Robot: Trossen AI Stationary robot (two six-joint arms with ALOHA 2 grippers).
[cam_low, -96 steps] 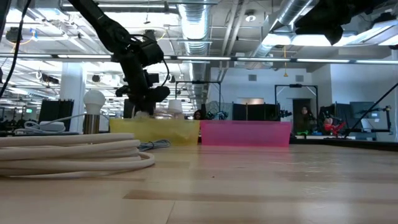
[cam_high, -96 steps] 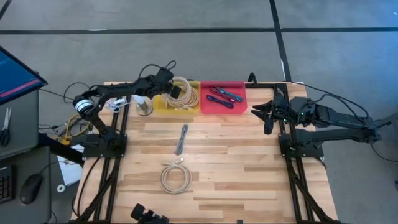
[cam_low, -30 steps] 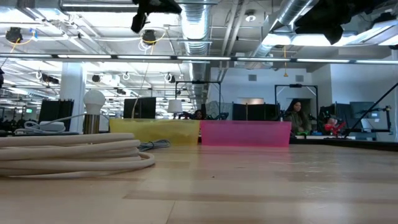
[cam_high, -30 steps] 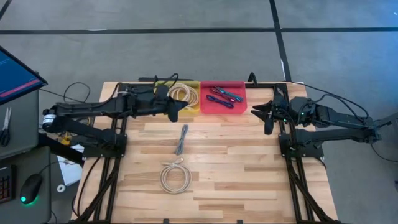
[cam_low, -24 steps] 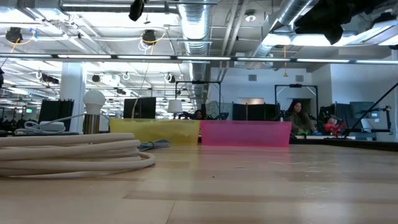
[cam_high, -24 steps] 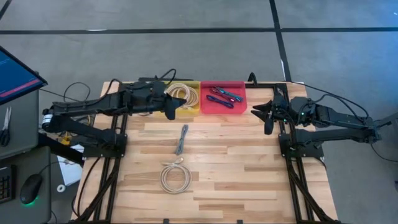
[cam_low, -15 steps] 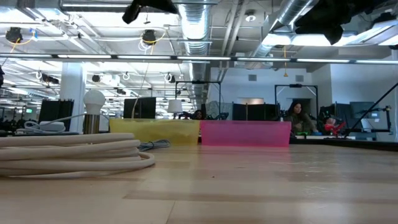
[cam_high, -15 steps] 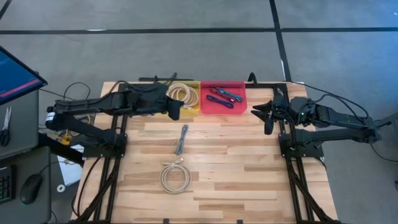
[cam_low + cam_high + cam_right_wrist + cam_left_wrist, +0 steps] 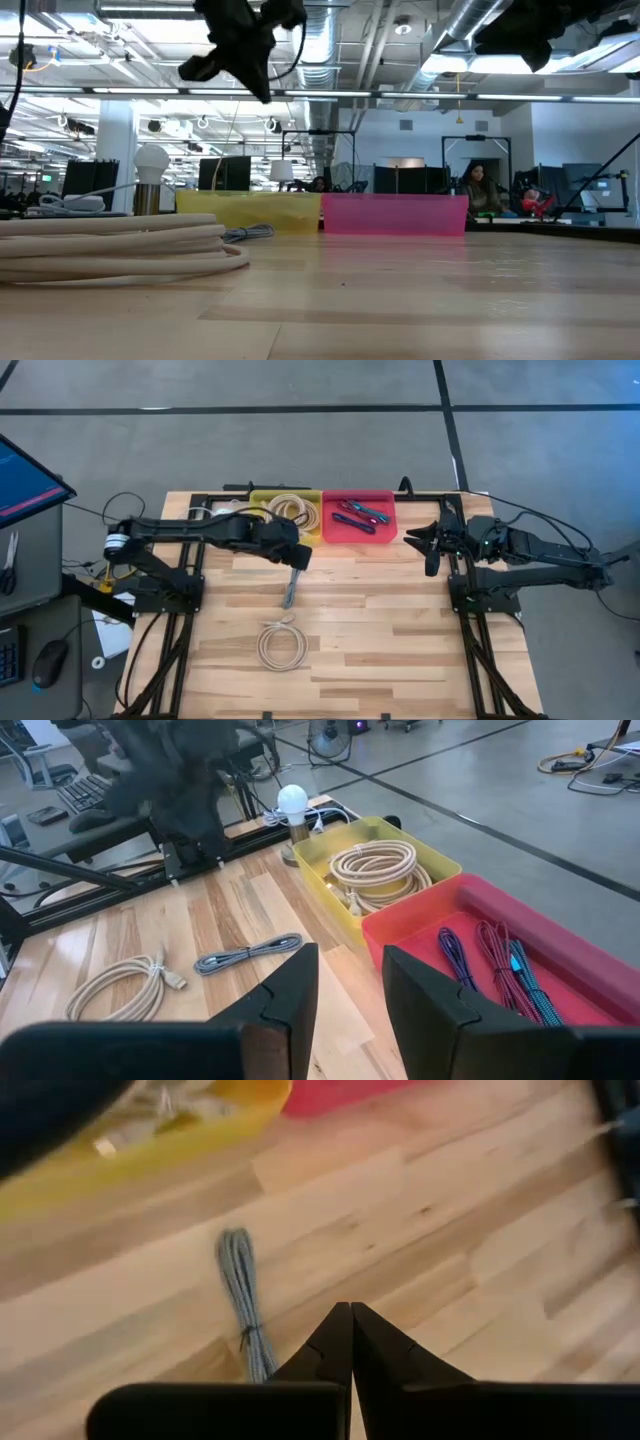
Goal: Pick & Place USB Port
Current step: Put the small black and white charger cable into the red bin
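from above i see my left pincer [image 9: 298,557] closed on nothing, over the upper end of the grey usb cable [image 9: 291,586] lying mid-counter [image 9: 380,620]. a beige coiled cable [image 9: 280,645] lies nearer the front. the yellow bin [image 9: 287,510] holds another beige coil, the red bin [image 9: 358,513] purple and blue cables. my right pincer [image 9: 427,542] waits at the right edge, part open, holding nothing. in the low view the left arm hangs high above the bins. the left wrist shows the fingers [image 9: 345,1342] pressed together beside the grey cable.
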